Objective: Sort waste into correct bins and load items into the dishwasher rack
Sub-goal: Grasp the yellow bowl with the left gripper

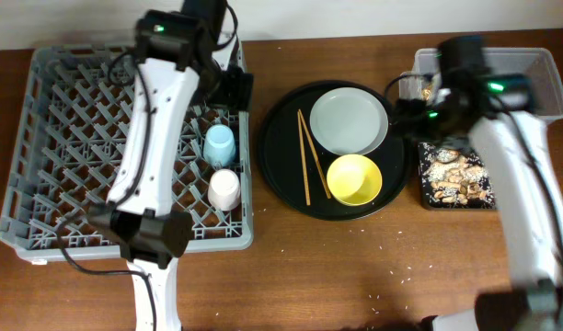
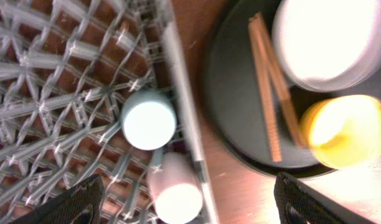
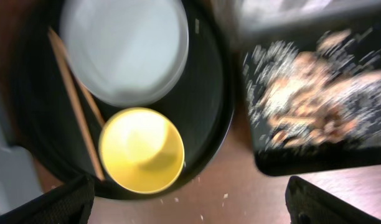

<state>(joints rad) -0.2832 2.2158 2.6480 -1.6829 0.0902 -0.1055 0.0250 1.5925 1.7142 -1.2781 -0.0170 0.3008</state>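
Note:
The grey dishwasher rack (image 1: 70, 138) stands at the left and holds a light blue cup (image 1: 220, 144) and a pale pink cup (image 1: 224, 189) by its right wall. Both also show in the left wrist view, the blue cup (image 2: 149, 120) and the pink cup (image 2: 176, 190). The grey-white plate (image 1: 349, 121), yellow bowl (image 1: 354, 179) and chopsticks (image 1: 306, 156) lie on a round black tray (image 1: 277, 138). The shallow black tray (image 1: 454, 176) holds beige scraps and rice. The clear tub (image 1: 539, 69) stands behind it. My left gripper (image 2: 190, 208) is open and empty above the rack's right edge. My right gripper (image 3: 190, 208) is open and empty, above the table between the bowl (image 3: 142, 149) and the scrap tray (image 3: 315, 112).
Rice grains lie scattered on the brown table in front of the round tray (image 1: 401, 276). Something brownish shows at the left end of the clear tub (image 1: 421, 89). In the overhead view, my arms partly cover the rack's right side and the tub.

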